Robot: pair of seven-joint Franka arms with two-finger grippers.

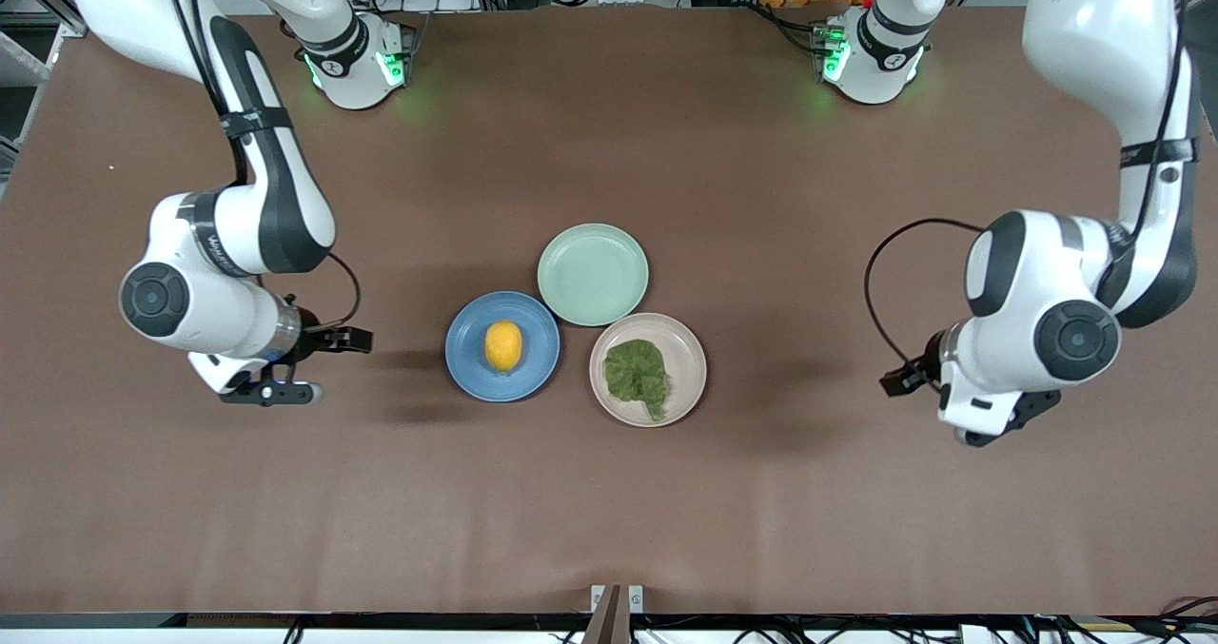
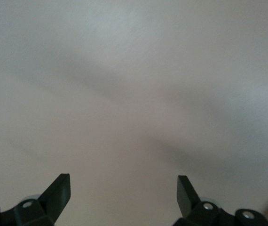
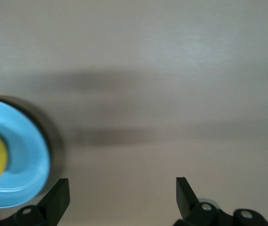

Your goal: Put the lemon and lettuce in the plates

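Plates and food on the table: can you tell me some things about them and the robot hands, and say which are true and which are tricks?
1. The lemon lies on the blue plate. True.
2. The lettuce lies on the pale green plate. False: it lies on the beige plate; the green one holds nothing.
3. The right gripper is holding the lemon. False: its fingers are open and hold nothing, over bare table toward the right arm's end.
4. The left gripper is open, over bare table toward the left arm's end. True.
5. The green plate is nearest to the front camera. False: it is the farthest of the three.
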